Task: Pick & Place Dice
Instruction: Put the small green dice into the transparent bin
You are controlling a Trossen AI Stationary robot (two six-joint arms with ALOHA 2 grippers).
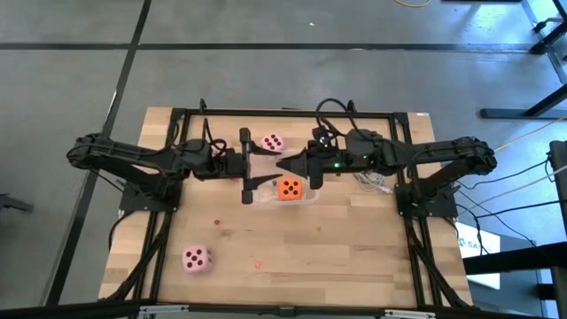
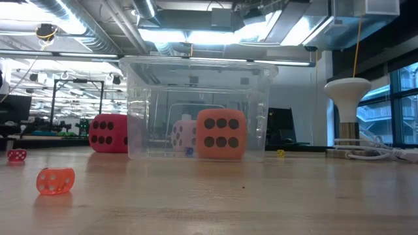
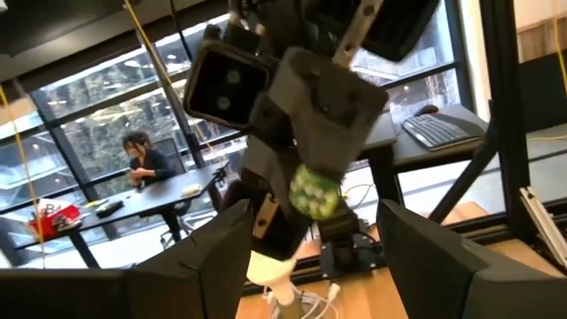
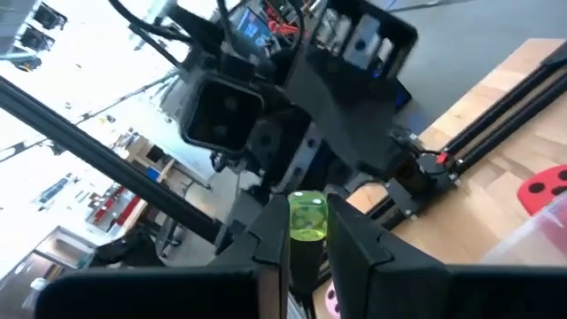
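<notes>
High view puts your arms tip to tip over the table (image 1: pixel 354 257) and tub (image 1: pixel 310 197). The left gripper (image 1: pixel 247 167) is spread wide. The right gripper (image 1: pixel 285 166) pinches a green die (image 4: pixel 307 217), pointing it straight at those jaws. An orange die (image 1: pixel 289 188) sits in the tub below.

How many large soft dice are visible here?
4. Orange die in the clear tub; red die beside it; one pink die beyond the tub; another pink die near the table's front left.
</notes>
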